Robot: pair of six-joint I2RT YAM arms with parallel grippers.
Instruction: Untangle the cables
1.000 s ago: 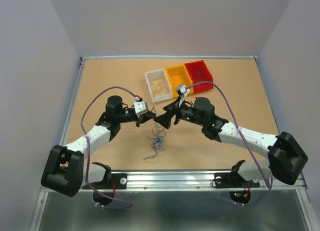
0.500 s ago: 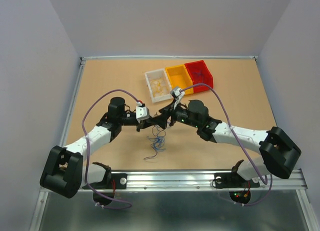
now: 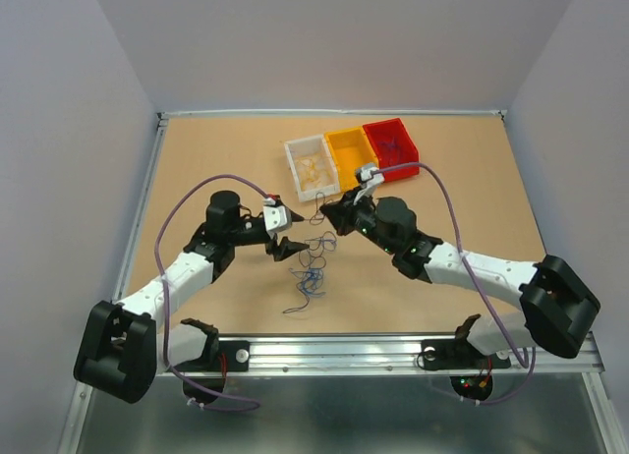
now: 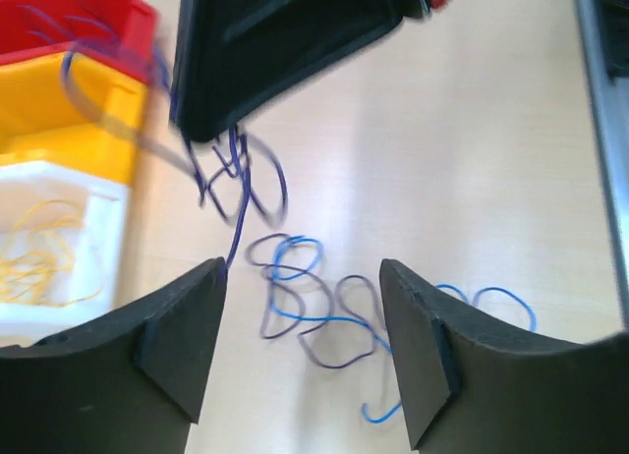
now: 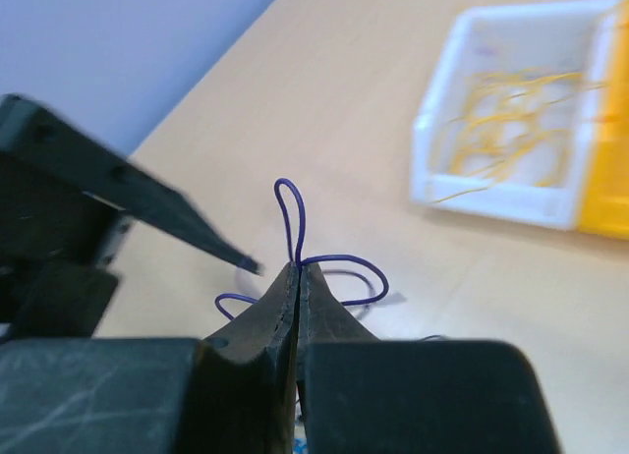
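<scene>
Right claw withdrawn, yellow cables in bin

Light is falling evenly across the counter, casting faint, soft shadows. Just right of the white bin, the purple cable is smearing with motion blur. In the right wrist view, the white bin itself is sitting out of focus.

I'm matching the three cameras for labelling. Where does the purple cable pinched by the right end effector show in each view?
Top external: purple cable mid-table, at the tip of the right end effector.
Left wrist: purple cable upper left, hanging under the dark end effector.
Right wrist: purple cable centre, looping above that end effector.
Shared landmark: white bin of yellow wires.
</scene>
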